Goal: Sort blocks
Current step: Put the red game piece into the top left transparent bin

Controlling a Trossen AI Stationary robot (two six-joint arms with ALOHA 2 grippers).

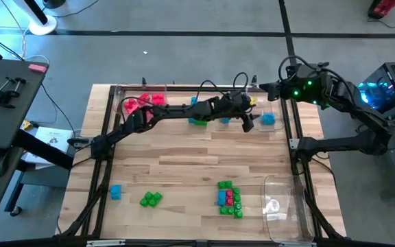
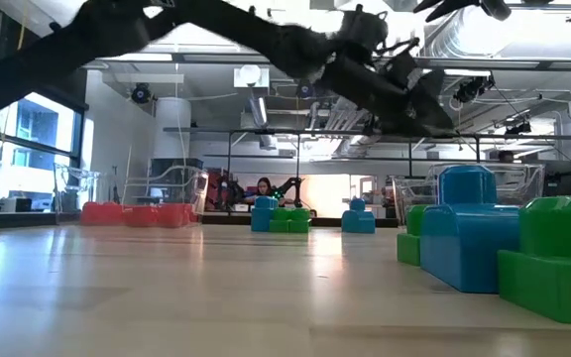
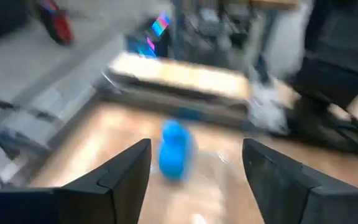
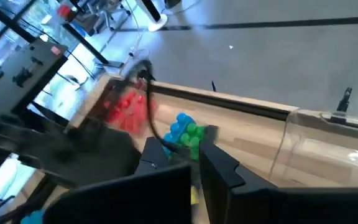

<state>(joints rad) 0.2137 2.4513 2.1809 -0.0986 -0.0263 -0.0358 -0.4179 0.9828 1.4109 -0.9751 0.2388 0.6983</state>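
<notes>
The left pincer (image 1: 247, 122) hangs over the far side of the light wooden table (image 1: 184, 165), its two dark fingers (image 3: 126, 177) spread wide with nothing between them. Just beyond them, in the left wrist view, a small bright blue studded plastic brick (image 3: 174, 149) (image 1: 268, 119) lies in a clear tray; the high view places it just beside the pincer, near the far right corner of the table. Other blocks are scattered: a pinkish red heap (image 1: 145, 101) in the clear tray at the table's far left corner, a blue-and-green cluster (image 1: 197, 120) beside the left arm, a lone blue one (image 1: 116, 191), green ones (image 1: 151, 199) and a mixed pile (image 1: 230, 199) along the table's near edge. The right pincer (image 4: 194, 158) waits above the far right corner, fingers pressed together, empty.

The risk I see: the blue brick looks freshly let go, so it may roll or tip before settling. The long left arm, sweeping over the table, could also knock the blue-and-green cluster.
</notes>
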